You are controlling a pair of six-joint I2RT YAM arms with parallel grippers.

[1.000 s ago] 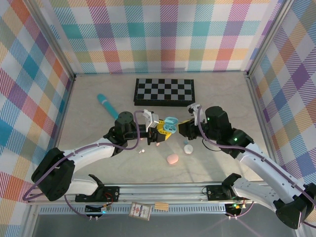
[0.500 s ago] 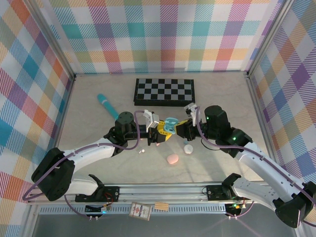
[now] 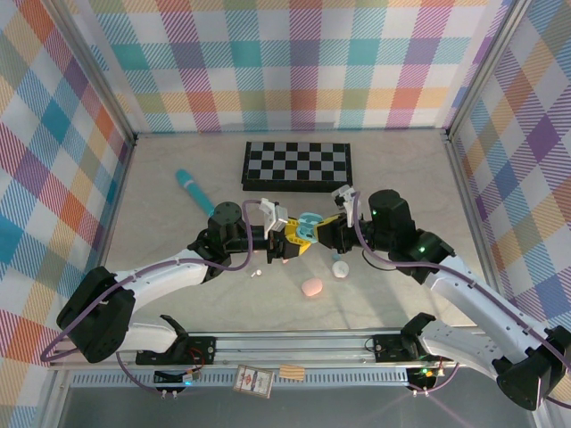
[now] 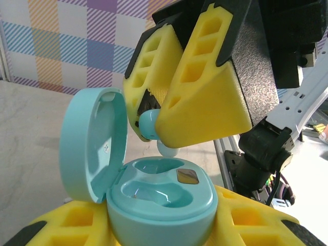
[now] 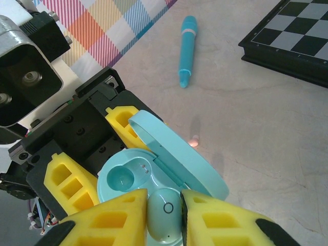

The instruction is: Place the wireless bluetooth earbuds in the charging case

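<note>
A teal charging case [image 4: 161, 197] sits between the yellow fingers of my left gripper [image 4: 161, 223], its lid [image 4: 92, 146] open and upright. Both sockets are empty. My right gripper [image 5: 165, 218] is shut on a pale blue earbud [image 5: 165, 212]. It holds the earbud just above the case's near socket, with the earbud's tip [image 4: 166, 150] a little short of the rim. In the top view the case [image 3: 309, 223] hangs above the table's middle, with the left gripper [image 3: 290, 236] and the right gripper [image 3: 326, 230] meeting there.
A folded chessboard [image 3: 297, 165] lies at the back, and a teal pen-like stick [image 3: 192, 189] lies to the left. Below the grippers lie a pink case [image 3: 312, 287], a pale case [image 3: 340, 267] and a small white earbud [image 3: 254, 272]. A pink earbud [image 5: 193, 141] lies on the table.
My right gripper has moved left with the earbud, closing the gap to the open case. The left arm and the case have stayed still.
</note>
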